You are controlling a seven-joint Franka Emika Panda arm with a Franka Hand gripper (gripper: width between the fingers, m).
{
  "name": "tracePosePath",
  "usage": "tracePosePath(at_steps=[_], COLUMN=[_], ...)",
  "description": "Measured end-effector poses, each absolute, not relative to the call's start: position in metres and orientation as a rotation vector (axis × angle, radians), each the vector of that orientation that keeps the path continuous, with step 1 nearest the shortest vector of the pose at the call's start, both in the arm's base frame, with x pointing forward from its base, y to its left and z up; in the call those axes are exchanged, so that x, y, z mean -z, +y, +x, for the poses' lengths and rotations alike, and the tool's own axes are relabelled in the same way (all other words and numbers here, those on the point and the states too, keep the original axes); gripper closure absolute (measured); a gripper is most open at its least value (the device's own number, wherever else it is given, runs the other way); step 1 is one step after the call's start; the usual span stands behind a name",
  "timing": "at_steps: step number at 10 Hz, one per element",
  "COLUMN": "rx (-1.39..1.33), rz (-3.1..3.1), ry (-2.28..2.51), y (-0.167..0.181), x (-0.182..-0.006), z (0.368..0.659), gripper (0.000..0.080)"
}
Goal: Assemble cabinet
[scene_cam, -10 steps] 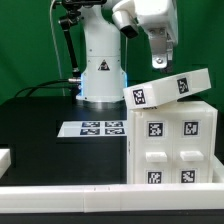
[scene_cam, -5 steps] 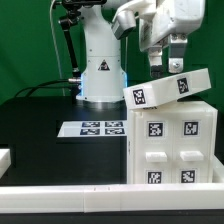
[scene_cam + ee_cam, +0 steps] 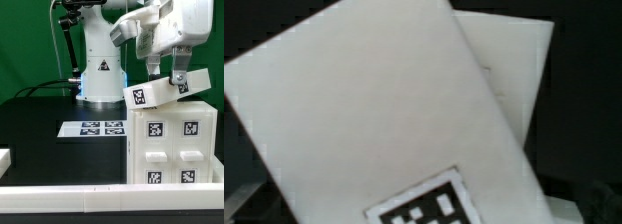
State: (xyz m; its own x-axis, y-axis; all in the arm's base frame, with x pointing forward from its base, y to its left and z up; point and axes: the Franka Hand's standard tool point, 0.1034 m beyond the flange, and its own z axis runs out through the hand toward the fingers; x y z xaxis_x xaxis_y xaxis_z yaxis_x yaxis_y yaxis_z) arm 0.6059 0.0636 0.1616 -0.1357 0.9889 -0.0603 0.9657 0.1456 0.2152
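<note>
The cabinet's white box (image 3: 172, 145) stands at the exterior view's right, with square tags on its front. A white tagged panel (image 3: 168, 88) lies tilted across its top. My gripper (image 3: 166, 77) hangs just over this panel's upper edge. Its two fingers (image 3: 180, 82) are apart, one near each side of the edge, and hold nothing. In the wrist view the tilted panel (image 3: 367, 120) fills the picture, with one tag (image 3: 429, 205) near the edge. A second white surface (image 3: 509, 60) lies behind it. The fingertips barely show there.
The marker board (image 3: 95, 128) lies flat on the black table in front of the arm's white base (image 3: 100, 70). A long white rail (image 3: 90, 196) runs along the front edge. A small white piece (image 3: 4, 157) sits at the exterior view's far left.
My gripper has come down, from above the box to the tilted panel's upper edge. The panel and box have not moved.
</note>
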Motion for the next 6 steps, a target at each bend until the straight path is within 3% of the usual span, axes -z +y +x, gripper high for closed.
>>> tracePosePath(at_steps=[3, 5, 6], rx=[-0.176, -0.179, -0.179], rz=[1.961, 1.975, 1.976], ry=[2.210, 2.196, 2.195], y=[0.0653, 0.0642, 0.0640], x=[-0.1559, -0.1565, -0.1566], z=[0.6044, 0.6053, 0.6054], gripper=[0.0003, 0.0248, 0.0248])
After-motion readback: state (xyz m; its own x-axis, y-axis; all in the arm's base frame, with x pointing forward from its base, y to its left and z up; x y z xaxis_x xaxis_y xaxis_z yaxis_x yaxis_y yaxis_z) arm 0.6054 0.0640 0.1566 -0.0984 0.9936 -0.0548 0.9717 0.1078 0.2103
